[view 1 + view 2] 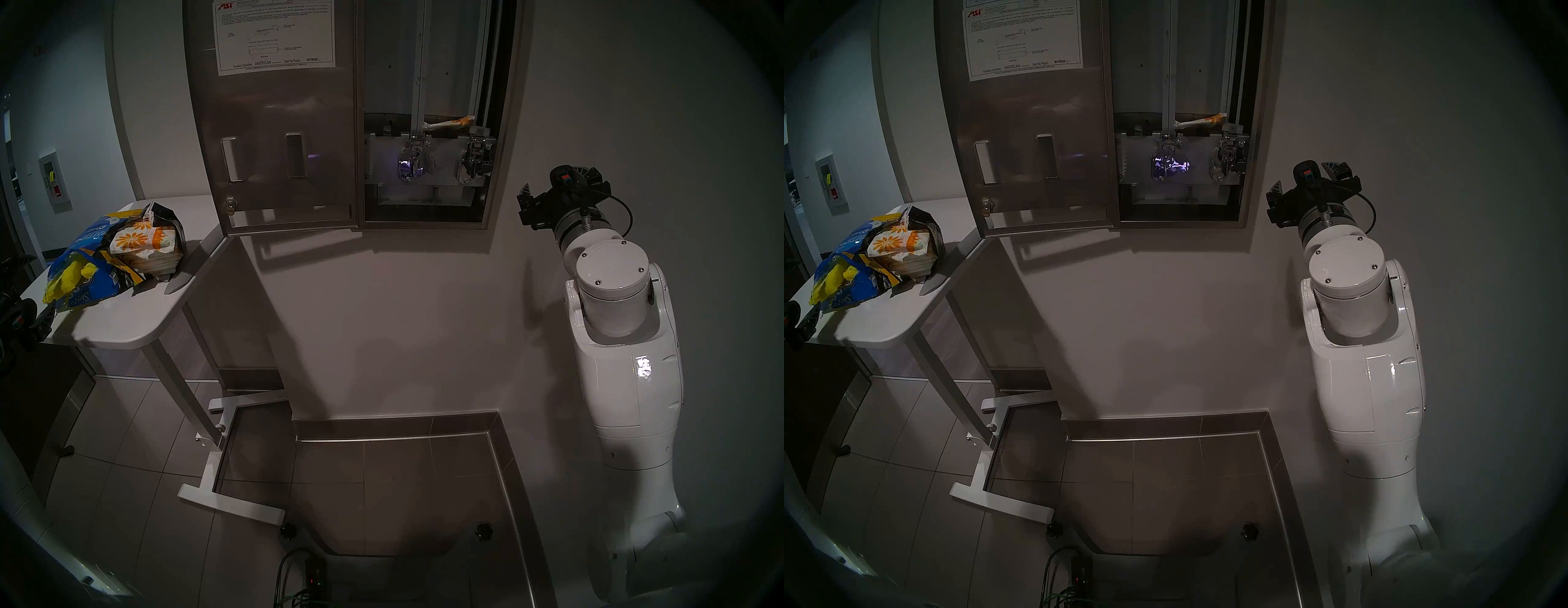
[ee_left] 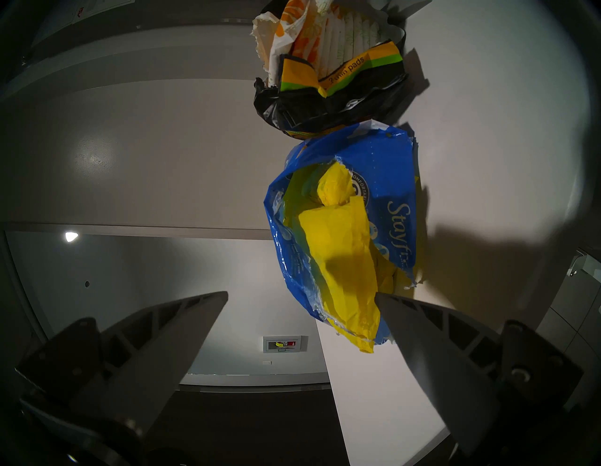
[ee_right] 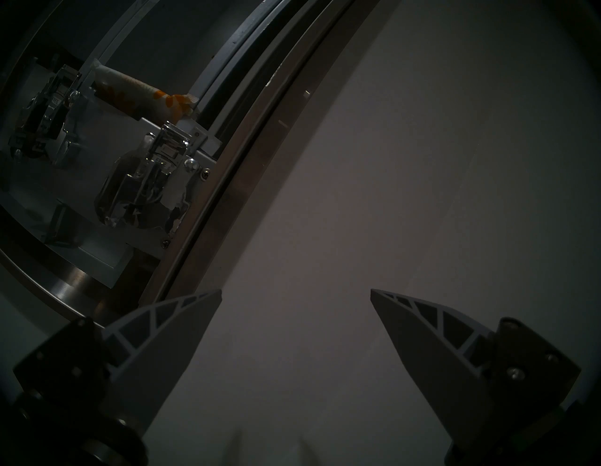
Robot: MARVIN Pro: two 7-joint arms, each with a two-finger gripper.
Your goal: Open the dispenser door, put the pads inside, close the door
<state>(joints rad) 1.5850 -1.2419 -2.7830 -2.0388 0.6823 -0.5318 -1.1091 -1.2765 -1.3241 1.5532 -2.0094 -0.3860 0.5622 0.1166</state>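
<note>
Right claw [image 3: 296, 291] agape, raised toward wall beside dispenser [image 3: 182, 227]

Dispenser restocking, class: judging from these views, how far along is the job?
Done: the dispenser door is swung open, and one flower-print pad lies inside the dispenser. In hand: nothing; left tool and right tool are open. Left: more pads on the table, then closing.

The dispenser [image 1: 428, 110] hung open on the wall — its brushed-steel door [image 1: 275, 140] swung out to the left, instruction sheet showing on its back. One flower-print pad [image 1: 449, 123] lay across the chute above the chrome levers [image 1: 413, 163]; the other pads [image 1: 144, 250] sat stacked in torn bags on the worktop [image 1: 123, 322].
</note>
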